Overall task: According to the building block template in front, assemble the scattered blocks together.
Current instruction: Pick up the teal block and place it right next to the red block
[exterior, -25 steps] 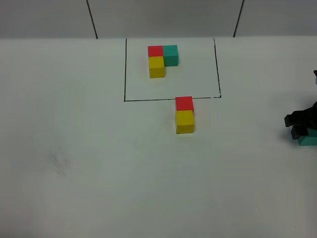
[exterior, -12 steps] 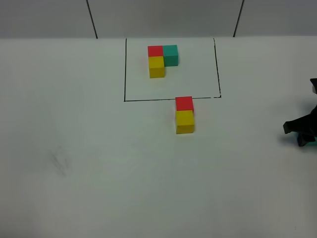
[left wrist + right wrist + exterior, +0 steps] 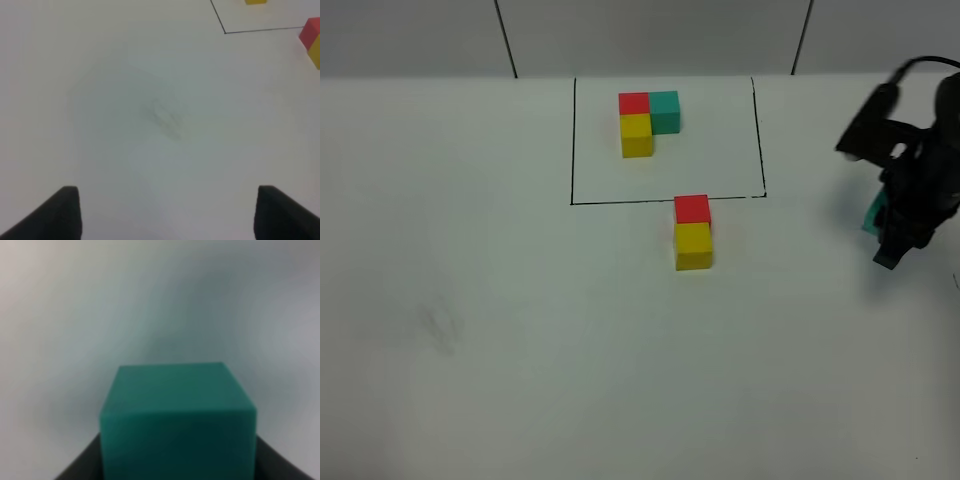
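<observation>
1. The right gripper (image 3: 886, 238) has its jaws clamped on a teal-green plain cube (image 3: 177, 420). In the right wrist view its dark fingers (image 3: 82, 470) press against the cube's two opposite sides, and the cube fills the gap between them.
2. From the high camera, this cube shows only as a teal sliver beside the black gripper. It is held up off the white desk (image 3: 520, 400) near the desk's right edge.
3. The left gripper (image 3: 170, 217) has its jaws apart with nothing between them. Below them lies bare desk with a faint grey smudge (image 3: 167, 115).
4. Near the middle of the desk, a red plain cube (image 3: 692, 208) and a yellow plain cube (image 3: 693, 246) touch face to face. The red one is on the far side and the yellow one is toward the front edge.
5. The red cube sits right at the front line of a black outlined rectangle (image 3: 620, 202) drawn on the desk.
6. Inside that rectangle, toward the desk's far edge, stands the three-cube L-shaped template (image 3: 638, 120). Its corner is red, with teal on the side toward the right edge and yellow on the side toward the front edge. It is well apart from both grippers.
</observation>
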